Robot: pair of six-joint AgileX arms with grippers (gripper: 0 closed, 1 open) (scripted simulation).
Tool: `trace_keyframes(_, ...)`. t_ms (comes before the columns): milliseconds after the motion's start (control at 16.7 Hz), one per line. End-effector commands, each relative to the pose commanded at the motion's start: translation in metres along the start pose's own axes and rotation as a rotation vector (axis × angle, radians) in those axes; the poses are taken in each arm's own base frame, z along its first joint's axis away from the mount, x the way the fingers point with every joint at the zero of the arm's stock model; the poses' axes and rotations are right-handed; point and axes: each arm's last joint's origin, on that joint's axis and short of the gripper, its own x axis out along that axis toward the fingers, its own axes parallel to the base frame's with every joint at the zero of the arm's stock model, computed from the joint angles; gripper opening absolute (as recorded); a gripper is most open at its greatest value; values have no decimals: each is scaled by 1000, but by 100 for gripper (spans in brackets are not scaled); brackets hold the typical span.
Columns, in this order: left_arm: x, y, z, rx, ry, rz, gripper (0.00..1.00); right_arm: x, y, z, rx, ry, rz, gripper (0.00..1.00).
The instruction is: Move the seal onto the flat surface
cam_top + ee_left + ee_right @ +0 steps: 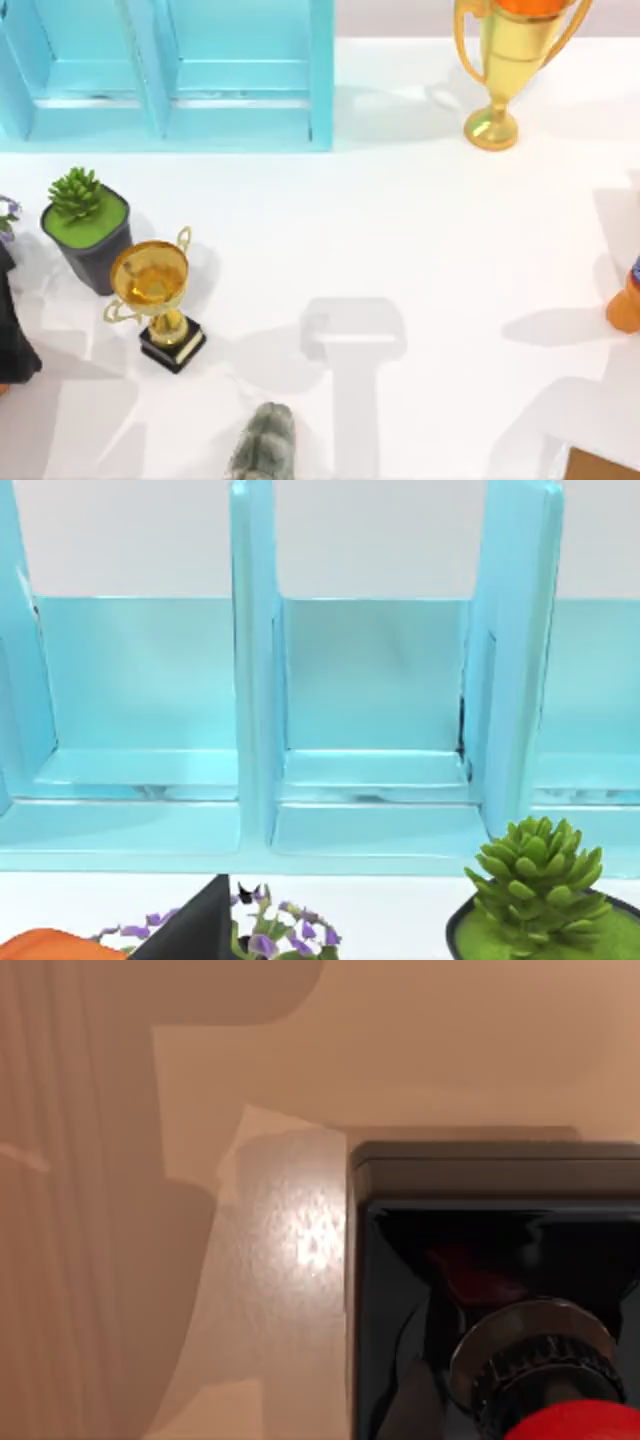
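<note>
The seal (500, 1290) is being seen close in the right wrist view: a glossy black square block, a ribbed metallic collar and a shiny red knob, sitting on a smooth brown board (280, 1250). Whether the right gripper is open or holding anything cannot be told. The flat white tabletop (420, 230) is being shared by a light-blue shelf unit (165, 75), two gold trophies (155, 295) and a potted succulent (85, 225)

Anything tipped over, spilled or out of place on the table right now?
Nothing stands out. The two gold trophies and the potted succulent stand upright on the white tabletop. The seal sits on a tan surface, its black base intact.
</note>
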Motion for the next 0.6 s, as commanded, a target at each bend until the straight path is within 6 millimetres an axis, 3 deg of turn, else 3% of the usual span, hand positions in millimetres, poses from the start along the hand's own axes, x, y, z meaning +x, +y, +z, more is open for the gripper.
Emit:
trace_keyframes(300, 0, 0, 0, 0, 0, 0, 100, -58, 59, 17, 0, 18, 5, 0)
trace_keyframes(600, 0, 0, 0, 0, 0, 0, 100, -125, 129, 2, 0, 13, 1, 0)
